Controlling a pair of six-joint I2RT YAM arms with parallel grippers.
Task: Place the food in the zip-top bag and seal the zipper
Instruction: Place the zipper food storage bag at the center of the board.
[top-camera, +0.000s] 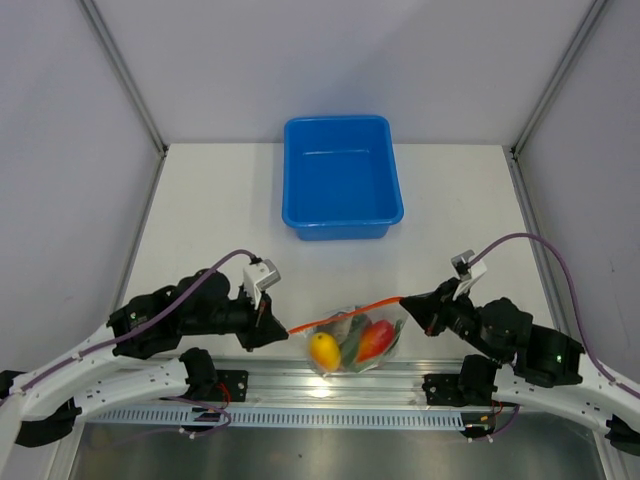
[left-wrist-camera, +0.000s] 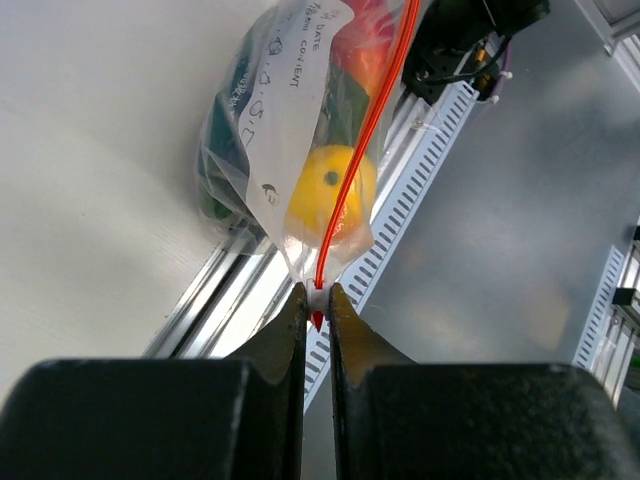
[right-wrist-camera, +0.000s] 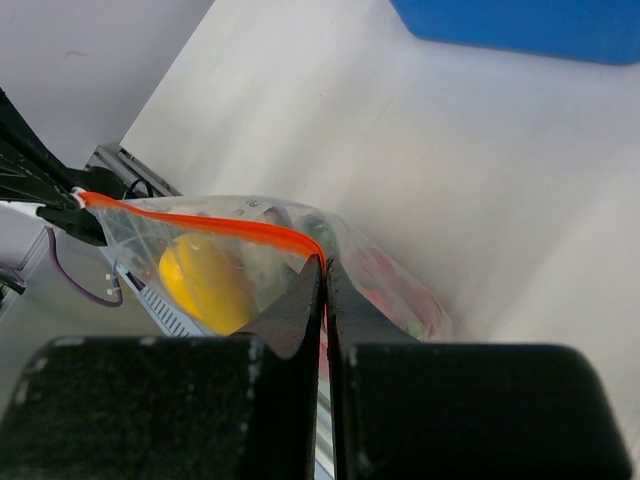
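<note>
— Bag (top-camera: 352, 343) hangs over the table's (top-camera: 220, 220) near edge, food (top-camera: 324, 350) inside; left gripper (top-camera: 283, 330) and right gripper (top-camera: 405, 300) each pinch a zipper (top-camera: 345, 312) end.
— Risk: a harder pull could slip the zipper free, dropping it.

White table (top-camera: 200, 220). Carries a blue tub (top-camera: 342, 178), well beyond the left fingers (top-camera: 265, 322) and right fingers (top-camera: 420, 305), about midway between them sideways. Sits upright, mouth up, near the far edge. Ends in a metal rail (top-camera: 300, 378) just behind the fingertips. Bag (top-camera: 355, 342) strung between both finger pairs, sagging at that near edge. Resting on it or just clear: cannot tell.
</note>
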